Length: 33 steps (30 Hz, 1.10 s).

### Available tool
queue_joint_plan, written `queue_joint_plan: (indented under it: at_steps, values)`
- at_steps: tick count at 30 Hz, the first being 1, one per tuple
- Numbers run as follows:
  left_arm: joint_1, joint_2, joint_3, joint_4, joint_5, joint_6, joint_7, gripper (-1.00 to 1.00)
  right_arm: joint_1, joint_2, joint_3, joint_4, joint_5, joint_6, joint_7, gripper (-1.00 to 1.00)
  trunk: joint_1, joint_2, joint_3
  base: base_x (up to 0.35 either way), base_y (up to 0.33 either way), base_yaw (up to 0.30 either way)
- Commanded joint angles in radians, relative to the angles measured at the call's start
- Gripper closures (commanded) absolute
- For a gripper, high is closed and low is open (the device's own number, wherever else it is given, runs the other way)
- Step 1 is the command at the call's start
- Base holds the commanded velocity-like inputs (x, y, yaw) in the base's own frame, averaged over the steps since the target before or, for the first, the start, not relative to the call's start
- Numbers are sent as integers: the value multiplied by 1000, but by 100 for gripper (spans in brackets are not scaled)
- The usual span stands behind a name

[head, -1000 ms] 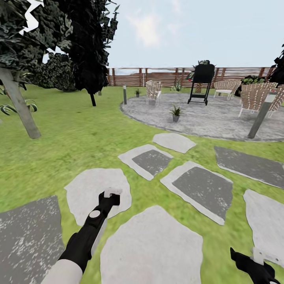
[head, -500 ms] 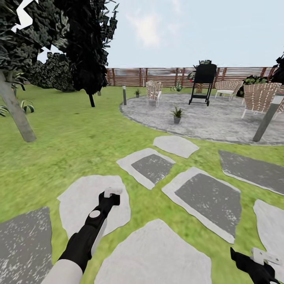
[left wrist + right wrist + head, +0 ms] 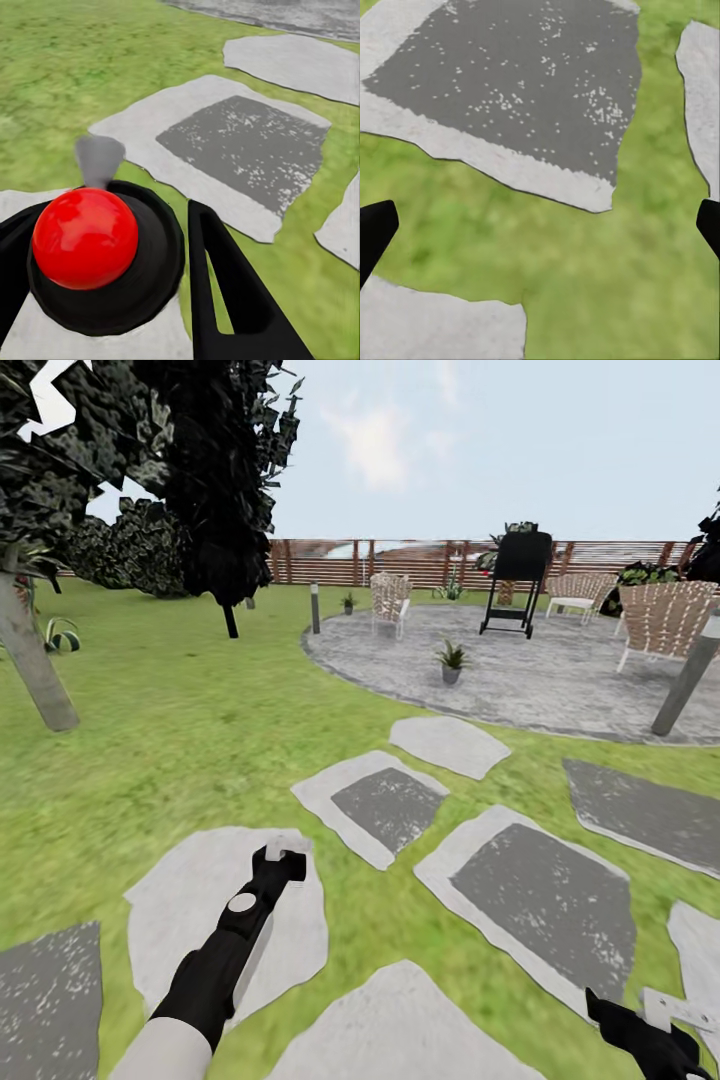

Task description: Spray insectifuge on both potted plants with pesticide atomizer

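My left gripper (image 3: 283,852) reaches out low over a pale stepping stone. In the left wrist view it (image 3: 109,217) is shut on the pesticide atomizer (image 3: 94,247), a black body with a red ball top and a grey nozzle. My right gripper (image 3: 665,1015) sits at the lower right, and its fingers (image 3: 375,225) stand wide apart over grass with nothing between them. One potted plant (image 3: 452,660) stands on the grey paving (image 3: 560,680) far ahead. A second potted plant (image 3: 348,601) is farther back near the fence.
Stepping stones (image 3: 375,805) cross the lawn toward the paving. A slanted tree trunk (image 3: 35,665) is at left and a dark tree (image 3: 225,490) behind it. A lamp post (image 3: 314,607), wicker chairs (image 3: 388,600), a black grill (image 3: 518,575) and a grey post (image 3: 688,685) stand around the paving.
The whole view has shifted as the robot rolls forward. The stepping stones slide toward the bottom of the picture. Both arms hold the same pose.
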Motion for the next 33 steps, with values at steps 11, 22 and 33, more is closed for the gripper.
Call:
queue_joint_plan:
  at_steps: [11,22,33]
  values:
    - [0,0,-1,-2,-6,6,3,100,0,1,1,0,-1,5,1,-100,0,0,-1,338,0,0]
    - [0,0,-1,0,-6,6,3,100,0,-1,0,0,0,5,1,-100,0,0,-1,338,0,0]
    - [3,0,0,0,-7,15,3,100,0,-1,-2,-3,1,5,-1,-100,0,0,-1,338,0,0]
